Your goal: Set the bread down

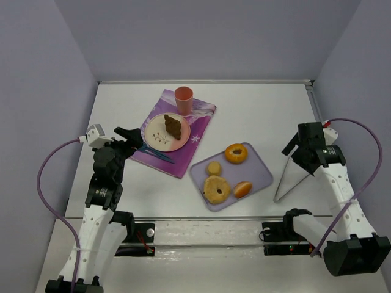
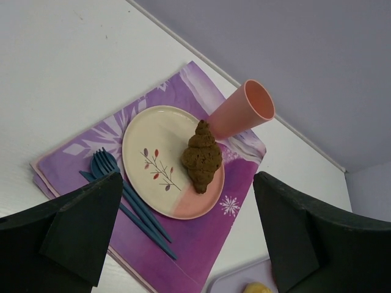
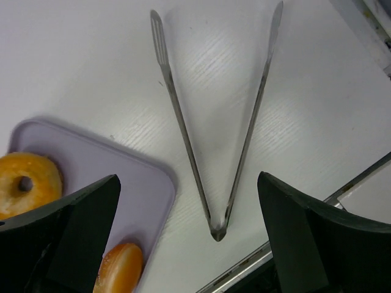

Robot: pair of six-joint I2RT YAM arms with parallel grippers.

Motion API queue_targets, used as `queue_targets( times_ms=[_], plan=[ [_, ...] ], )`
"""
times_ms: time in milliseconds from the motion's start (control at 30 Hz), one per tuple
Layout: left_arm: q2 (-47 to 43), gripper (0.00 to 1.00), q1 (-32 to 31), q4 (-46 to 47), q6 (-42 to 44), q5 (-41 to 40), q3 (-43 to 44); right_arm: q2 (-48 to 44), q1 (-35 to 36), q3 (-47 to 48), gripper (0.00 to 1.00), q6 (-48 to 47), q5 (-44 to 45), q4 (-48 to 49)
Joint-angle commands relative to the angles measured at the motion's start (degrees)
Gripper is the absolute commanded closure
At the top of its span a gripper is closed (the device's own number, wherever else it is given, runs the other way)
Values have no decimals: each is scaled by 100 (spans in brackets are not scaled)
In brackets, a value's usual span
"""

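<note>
Bread [image 2: 201, 157]: we see it on the plate [image 2: 146, 135].
Left claw [image 2: 186, 210]: wide open, empty.
Right claw [image 3: 188, 213]: open, empty, above tongs [image 3: 217, 232].

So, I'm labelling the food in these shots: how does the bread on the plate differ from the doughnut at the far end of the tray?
The bread is dark brown and a ridged wedge. The doughnut is golden and a ring with a hole. The bread lies alone on a round plate, while the doughnut shares a lilac tray with three other pastries. Both are small baked pieces.
</note>
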Motion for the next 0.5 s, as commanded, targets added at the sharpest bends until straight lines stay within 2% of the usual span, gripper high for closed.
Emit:
queue_targets(
  times_ms=[0, 267, 467],
  plan=[
    [-70, 1, 47, 64, 17, -175, -14, -311, -2, 605, 0, -344, 265, 361],
    [-96, 1, 47, -86, -62, -412, 21, -988, -2, 228, 0, -301, 581, 1240],
    [-61, 1, 47, -94, -88, -360, 56, -1340, -2, -54, 0, -555, 327, 1574]
  ],
)
